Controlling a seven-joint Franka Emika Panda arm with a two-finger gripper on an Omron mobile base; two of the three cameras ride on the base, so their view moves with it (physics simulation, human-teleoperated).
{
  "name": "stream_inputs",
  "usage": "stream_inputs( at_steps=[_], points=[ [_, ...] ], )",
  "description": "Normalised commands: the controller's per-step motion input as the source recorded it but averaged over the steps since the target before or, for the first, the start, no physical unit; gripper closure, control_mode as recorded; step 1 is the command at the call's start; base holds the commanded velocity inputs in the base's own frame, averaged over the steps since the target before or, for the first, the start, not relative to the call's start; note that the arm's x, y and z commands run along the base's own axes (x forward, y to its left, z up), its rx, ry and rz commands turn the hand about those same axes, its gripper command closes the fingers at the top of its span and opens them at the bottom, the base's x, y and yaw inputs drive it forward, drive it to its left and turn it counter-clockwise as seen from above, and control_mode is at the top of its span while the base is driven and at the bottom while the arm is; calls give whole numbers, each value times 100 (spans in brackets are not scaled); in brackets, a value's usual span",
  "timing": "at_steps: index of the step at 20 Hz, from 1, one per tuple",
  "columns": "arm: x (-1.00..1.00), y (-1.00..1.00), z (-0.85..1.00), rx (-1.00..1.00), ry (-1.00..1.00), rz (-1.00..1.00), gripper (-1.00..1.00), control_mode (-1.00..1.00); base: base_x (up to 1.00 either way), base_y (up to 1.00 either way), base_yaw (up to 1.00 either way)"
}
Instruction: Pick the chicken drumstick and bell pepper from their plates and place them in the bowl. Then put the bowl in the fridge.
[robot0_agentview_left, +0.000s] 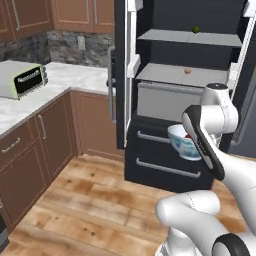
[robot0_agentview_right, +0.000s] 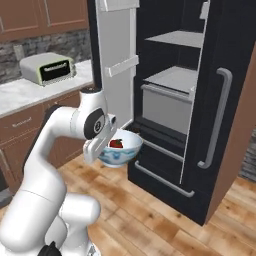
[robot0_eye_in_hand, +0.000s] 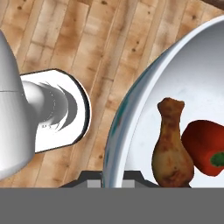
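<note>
Both foods, chicken drumstick (robot0_eye_in_hand: 171, 148) and bell pepper (robot0_eye_in_hand: 205, 146), lie in the bowl (robot0_agentview_right: 120, 150); your gripper (robot0_eye_in_hand: 112, 178), jaws clamped on its rim, holds it before the open fridge (robot0_agentview_right: 175, 90); shelving remains.

toaster oven (robot0_agentview_left: 22, 79) on marble counter (robot0_agentview_left: 65, 75) | wood floor (robot0_agentview_left: 95, 200)
</note>
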Motion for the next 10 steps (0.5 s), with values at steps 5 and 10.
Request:
stream_inputs(
  at_steps=[5, 10],
  points=[
    [0, 0, 0, 0, 0, 0, 100, 100, 65, 31, -29],
    [0, 0, 0, 0, 0, 0, 100, 100, 67, 25, -21]
  ],
)
